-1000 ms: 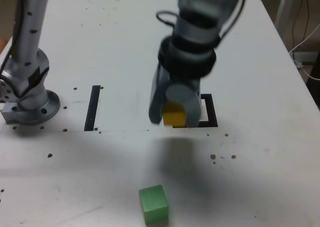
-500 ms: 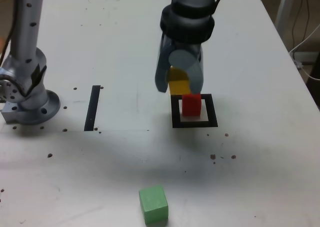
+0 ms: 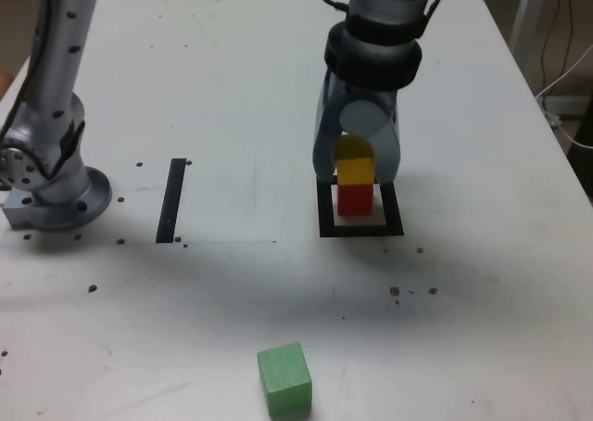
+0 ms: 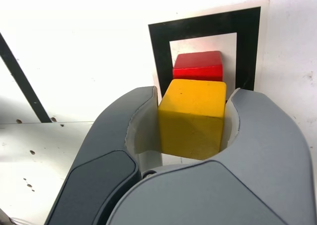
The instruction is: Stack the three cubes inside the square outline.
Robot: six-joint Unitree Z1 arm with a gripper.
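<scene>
Claw (image 3: pixel 357 169) gripping yellow cube (image 3: pixel 354 171), green cube (image 3: pixel 284 377) apart

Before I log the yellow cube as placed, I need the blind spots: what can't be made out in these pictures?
- Contact between yellow cube and red cube: the exterior view suggests stacking; the gripper fingers cover the sides.
- Red cube's base: hidden in the wrist view by the yellow cube.
- Green cube: outside the wrist view.
- Square outline's far edge: behind the gripper, exterior view.
</scene>
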